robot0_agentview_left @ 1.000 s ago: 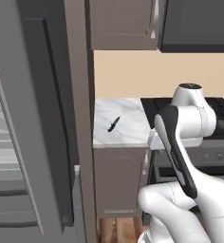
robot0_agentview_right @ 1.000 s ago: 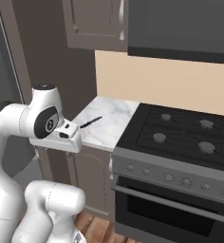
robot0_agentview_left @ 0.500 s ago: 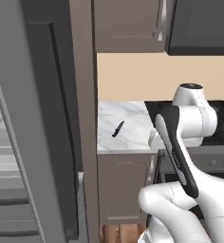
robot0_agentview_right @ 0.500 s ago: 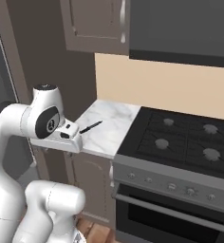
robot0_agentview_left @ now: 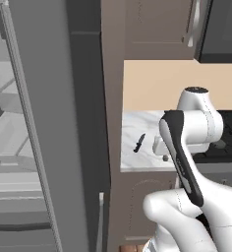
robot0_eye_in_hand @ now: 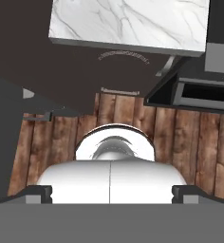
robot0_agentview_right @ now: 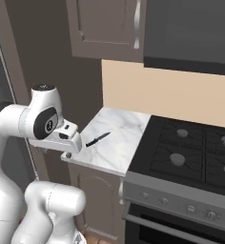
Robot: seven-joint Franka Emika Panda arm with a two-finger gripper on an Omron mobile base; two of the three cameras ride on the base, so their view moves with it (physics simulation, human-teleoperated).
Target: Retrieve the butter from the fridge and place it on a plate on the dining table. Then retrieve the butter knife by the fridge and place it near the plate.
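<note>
A small marble counter sits between a tall brown cabinet panel and a black gas stove with four burners. Beneath the counter is a brown base cabinet door; the hand view shows the same door above a floor of wooden planks. The stove's front carries a row of knobs over the oven door. A beige backsplash runs behind counter and stove. Above hang a brown wall cabinet with a pale vertical handle and a dark microwave or hood
</note>
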